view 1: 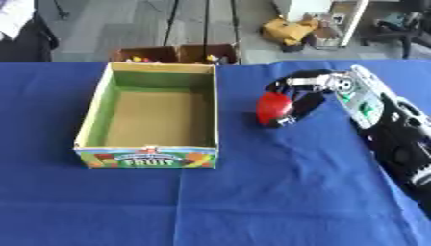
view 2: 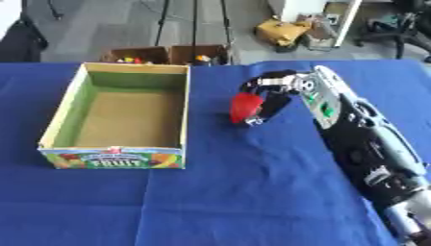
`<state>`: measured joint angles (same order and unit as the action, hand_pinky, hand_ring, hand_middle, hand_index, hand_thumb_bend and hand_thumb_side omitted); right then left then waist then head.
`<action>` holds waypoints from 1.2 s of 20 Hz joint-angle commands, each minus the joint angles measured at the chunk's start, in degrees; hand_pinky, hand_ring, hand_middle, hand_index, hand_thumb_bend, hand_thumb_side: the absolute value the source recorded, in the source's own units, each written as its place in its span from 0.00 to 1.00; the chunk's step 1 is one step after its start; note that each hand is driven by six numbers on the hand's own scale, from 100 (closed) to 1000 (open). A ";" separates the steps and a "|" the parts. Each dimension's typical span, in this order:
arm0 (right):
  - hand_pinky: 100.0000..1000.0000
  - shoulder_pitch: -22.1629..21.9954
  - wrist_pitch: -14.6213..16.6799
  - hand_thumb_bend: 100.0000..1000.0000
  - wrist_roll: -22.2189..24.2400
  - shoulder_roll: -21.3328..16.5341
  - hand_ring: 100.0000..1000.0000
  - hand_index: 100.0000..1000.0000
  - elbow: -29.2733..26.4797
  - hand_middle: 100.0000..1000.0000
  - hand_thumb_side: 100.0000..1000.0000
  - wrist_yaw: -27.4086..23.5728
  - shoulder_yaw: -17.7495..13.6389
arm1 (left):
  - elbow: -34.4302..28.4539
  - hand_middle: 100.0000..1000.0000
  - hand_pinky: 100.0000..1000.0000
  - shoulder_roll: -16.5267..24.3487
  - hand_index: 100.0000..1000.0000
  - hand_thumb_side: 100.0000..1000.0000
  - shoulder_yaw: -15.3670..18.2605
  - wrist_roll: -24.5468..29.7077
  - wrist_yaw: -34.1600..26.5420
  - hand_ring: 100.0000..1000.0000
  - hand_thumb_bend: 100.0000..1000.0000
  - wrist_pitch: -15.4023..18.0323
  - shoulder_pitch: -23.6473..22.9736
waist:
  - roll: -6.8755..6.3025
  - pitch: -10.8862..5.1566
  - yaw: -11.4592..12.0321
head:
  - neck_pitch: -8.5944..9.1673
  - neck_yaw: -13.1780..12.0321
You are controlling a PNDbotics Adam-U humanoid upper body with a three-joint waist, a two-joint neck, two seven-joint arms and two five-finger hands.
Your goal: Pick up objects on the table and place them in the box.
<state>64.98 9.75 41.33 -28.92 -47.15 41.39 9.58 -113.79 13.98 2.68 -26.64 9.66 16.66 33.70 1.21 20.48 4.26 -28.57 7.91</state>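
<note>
- Sitting inside the curl of the right hand (view 1: 296, 96), a red round object (view 1: 272, 107) shows on the hand's left side, its red face turned toward the box.
- The dark fingers (view 1: 303, 103) wrap over the top and right of the red object, so the hand is closed around it; whether the object touches the blue tablecloth (view 1: 252, 202) or hangs just above it cannot be told.
- The red object lies right of the cardboard box (view 1: 150, 154), near it but apart, with a strip of blue cloth between them.
- The right arm (view 2: 362, 144) comes in from the near right corner and stretches toward the far left across the cloth, black with a silver and green panel near the wrist.
- The hand bends leftward from the wrist, its back facing up and to the right.
- The box stands open at the left of the table, green inside its walls with a bare brown floor, and its near wall carries a coloured label reading FRUIT.
- No left hand shows in either view.
</note>
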 commanded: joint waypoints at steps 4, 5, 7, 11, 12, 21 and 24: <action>0.76 1.02 0.60 0.49 -1.05 -0.69 0.87 0.98 1.32 0.86 0.41 1.94 -0.34 | -0.80 0.65 0.66 0.29 0.73 0.98 -0.10 -0.01 -0.08 0.82 0.00 -0.28 0.69 | -0.14 -0.90 0.12 | 0.86 0.41; 0.75 1.04 0.66 0.46 -1.29 -0.65 0.86 0.96 1.56 0.85 0.41 2.09 -0.42 | -0.80 0.65 0.66 0.29 0.73 0.98 -0.11 -0.02 -0.08 0.82 0.00 -0.28 0.70 | -0.16 -0.84 0.12 | 0.88 0.42; 0.72 1.11 0.70 0.43 -2.02 -0.51 0.84 0.95 1.97 0.84 0.42 2.22 -0.58 | -0.80 0.65 0.66 0.29 0.73 0.98 -0.14 0.00 -0.07 0.83 0.00 -0.32 0.73 | -0.20 -0.77 0.11 | 0.89 0.47; 0.68 1.25 0.78 0.38 -3.02 -0.33 0.82 0.93 2.62 0.82 0.41 2.05 -0.62 | -0.80 0.65 0.66 0.34 0.73 0.98 -0.15 -0.03 -0.06 0.83 0.00 -0.35 0.83 | -0.28 -0.70 0.09 | 0.92 0.61; 0.68 1.30 0.76 0.37 -3.20 -0.30 0.82 0.92 2.79 0.82 0.41 2.01 -0.62 | -0.80 0.65 0.66 0.35 0.73 0.98 -0.17 -0.03 -0.06 0.83 0.00 -0.36 0.85 | -0.28 -0.68 0.08 | 0.92 0.64; 0.61 1.67 0.89 0.34 -4.18 -0.12 0.74 0.86 3.43 0.78 0.32 2.11 -0.50 | -0.80 0.65 0.66 0.36 0.73 0.98 -0.21 -0.05 -0.03 0.83 0.00 -0.45 1.01 | -0.26 -0.30 0.07 | 0.99 0.67; 0.57 1.65 0.88 0.34 -4.84 -0.10 0.69 0.81 3.74 0.72 0.29 2.13 -0.58 | -0.80 0.65 0.65 0.38 0.73 0.98 -0.18 -0.14 -0.02 0.83 0.00 -0.51 1.06 | -0.27 -0.23 0.06 | 0.97 0.64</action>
<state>65.99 10.72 36.81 -28.29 -43.72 43.23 9.19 -113.79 13.97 2.66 -26.66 9.66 16.26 33.81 1.10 21.22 4.31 -28.14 8.48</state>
